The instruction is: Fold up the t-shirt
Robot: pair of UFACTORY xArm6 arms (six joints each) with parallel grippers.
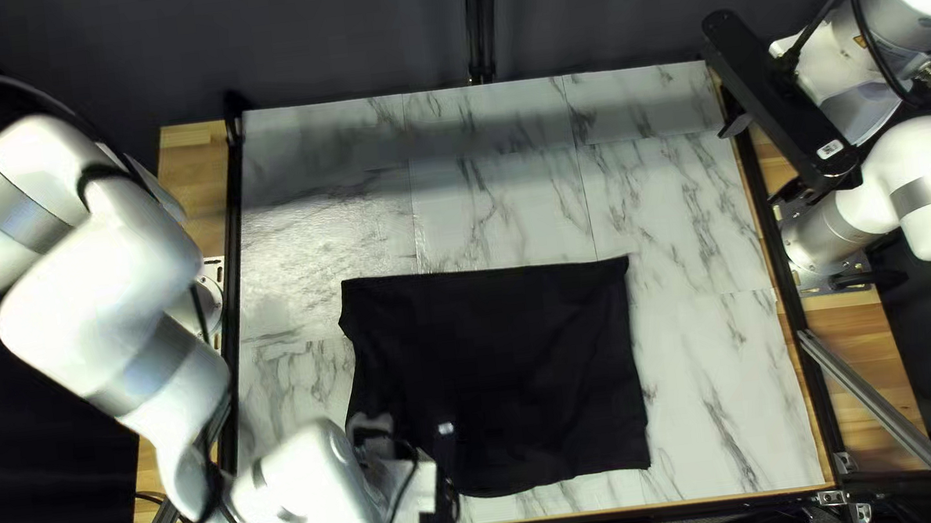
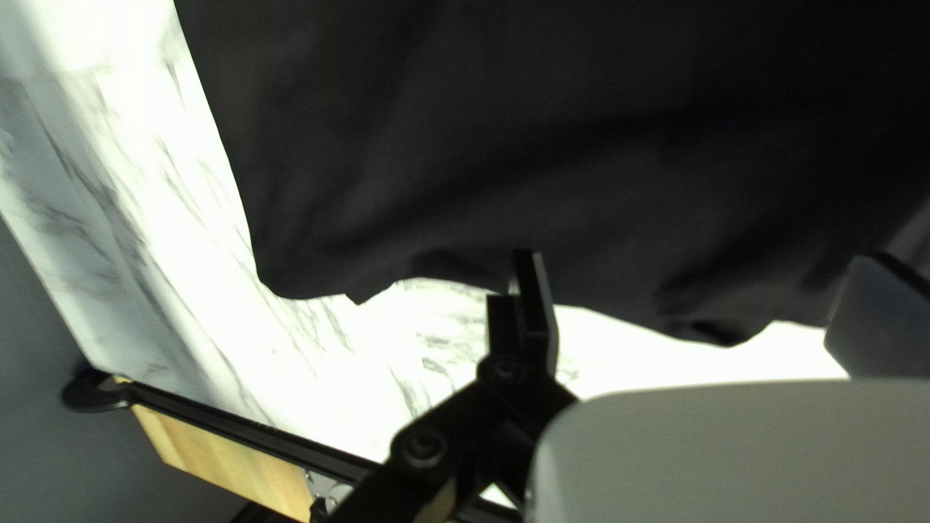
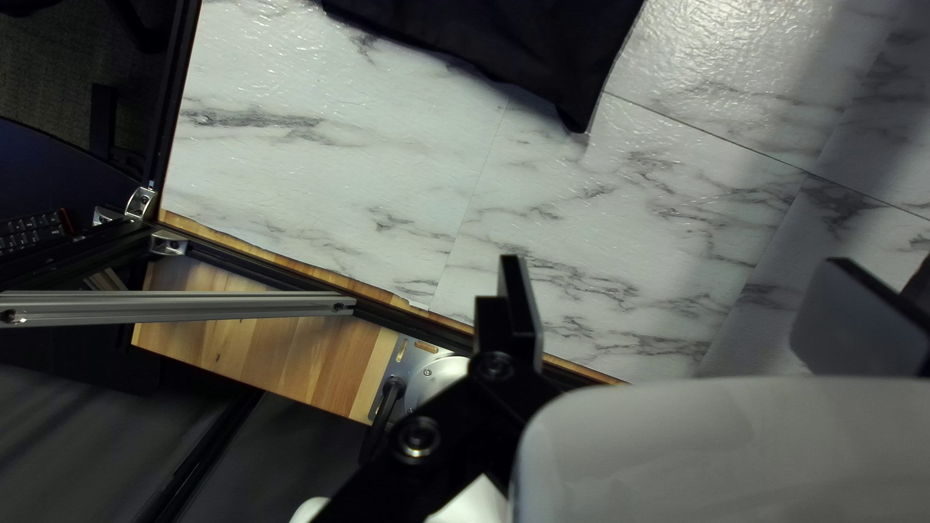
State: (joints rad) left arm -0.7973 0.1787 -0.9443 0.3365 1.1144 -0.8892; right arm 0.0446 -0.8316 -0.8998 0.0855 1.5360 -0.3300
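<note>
Left hand and garment, taken outward from the fingers. My left hand (image 2: 702, 300) is released, its two fingers spread wide, nothing pinched between them. The wavy edge (image 2: 717, 324) of the black T-shirt (image 2: 533, 145) crosses the gap in view; whether the fingertips touch cloth, I cannot tell. One corner (image 2: 281, 276) lies beside the hand, and the body of the shirt spreads ahead of it, nearly flat on the desk (image 2: 145, 232). My right hand (image 3: 690, 310) is also released, over bare desk, with another corner (image 3: 578, 118) of the shirt well ahead of it.

The step in hand appears to be gripping this edge for a fold. To do it well, I should set one finger under every layer, descend lightly, clench, and check the hold before lifting. The lift is best kept low and even; a shallow pinch could slip or bunch the cloth.
</note>
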